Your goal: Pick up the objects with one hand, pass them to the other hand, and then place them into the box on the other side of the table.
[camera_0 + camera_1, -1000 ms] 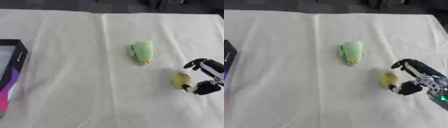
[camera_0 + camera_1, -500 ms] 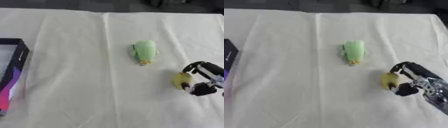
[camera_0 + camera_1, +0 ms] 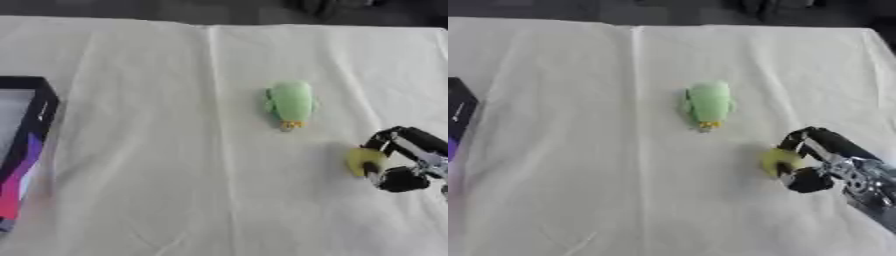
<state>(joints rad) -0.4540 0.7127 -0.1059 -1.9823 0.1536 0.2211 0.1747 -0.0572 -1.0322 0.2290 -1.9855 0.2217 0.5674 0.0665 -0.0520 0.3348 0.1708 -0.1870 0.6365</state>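
Note:
A small yellow-green round object [image 3: 361, 160] lies on the white cloth at the right. My right hand [image 3: 829, 162] comes in from the lower right, its fingers and thumb curled round that object from the right side. A light green plush toy [image 3: 290, 102] with a yellow tip lies in the middle of the table, apart from the hand. The black box [image 3: 26, 130] with a purple and pink side stands at the left edge. My left hand shows in neither view.
A white cloth [image 3: 157, 75] with creases covers the whole table. A dark strip runs beyond the table's far edge at the top.
The right hand has closed in a little on the yellow-green object. The whole picture has shifted slightly; the green toy and the box have not moved.

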